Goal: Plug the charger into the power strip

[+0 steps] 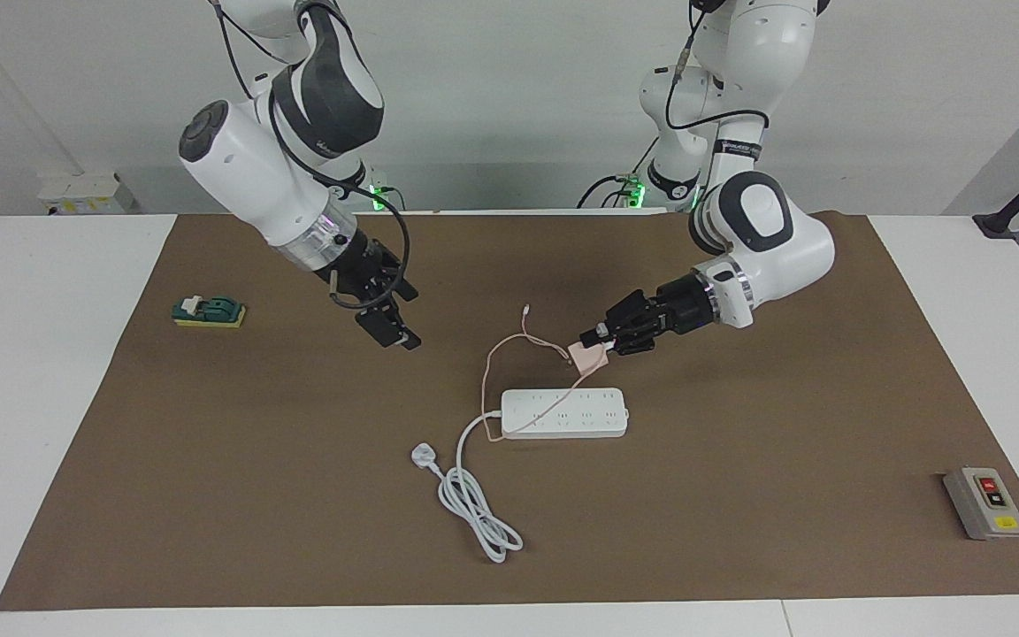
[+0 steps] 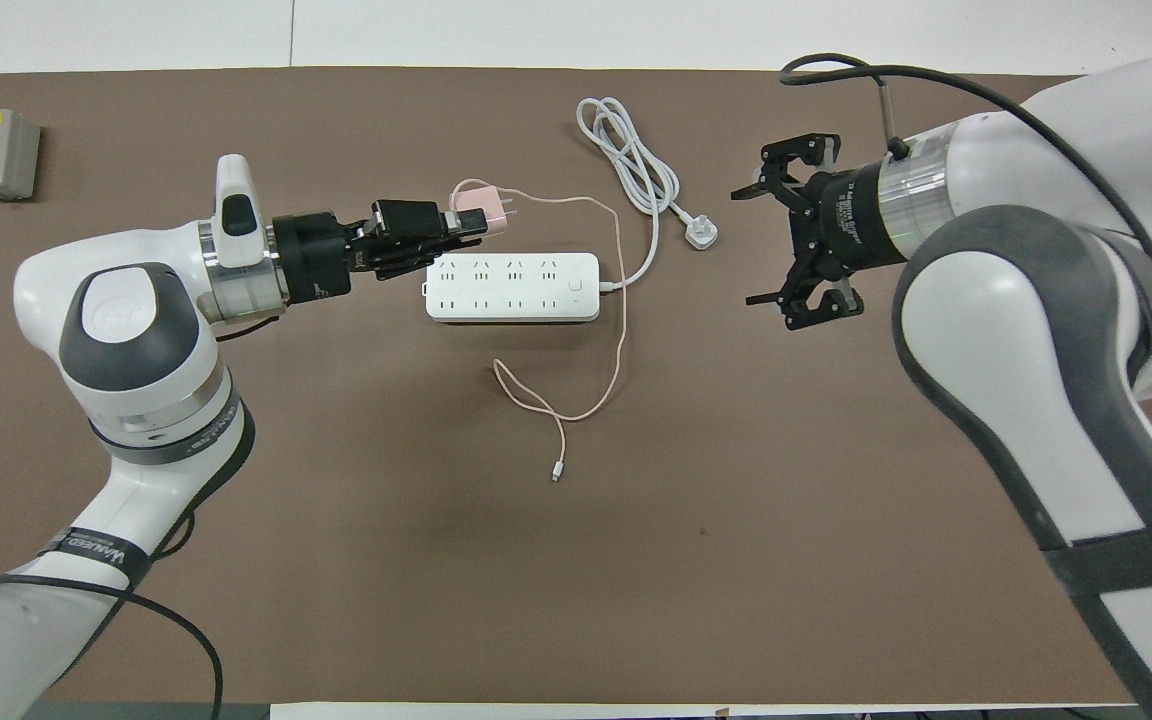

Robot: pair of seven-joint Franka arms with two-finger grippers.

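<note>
Charger: the charger (image 1: 588, 356) is pinched in the left end effector (image 1: 599, 341), off the bench, hanging just over the power strip's edge away from the robots.
Prongs: in the overhead view they point along the strip, toward the right arm's end of the bench, not down at the sockets.
Cable: the pink cable (image 2: 619, 330) trails from the charger, crosses the strip's cord end and loops on the brown mat (image 1: 739, 531), its tiny connector lying nearer the robots' edge.
Power strip: the power strip (image 1: 564, 412) lies flat about mid-bench, long side parallel to the robots' edge, every visible socket unoccupied.
Strip cord: its white cord (image 2: 636, 165) coils toward the edge away from the robots, ending in a white three-pin plug (image 2: 702, 235) lying loose.
Left end effector: pressed together on the charger body.
Right end effector: the right end effector (image 1: 386, 318) is spread, holding nothing, moving away through the air over bare mat toward the right arm's end.
Done: charger picked up and brought to the strip.
Left to do: turn the prongs downward, line them up with a socket, push in, release.
Progress judgement: roughly halfway; insertion not yet begun.
</note>
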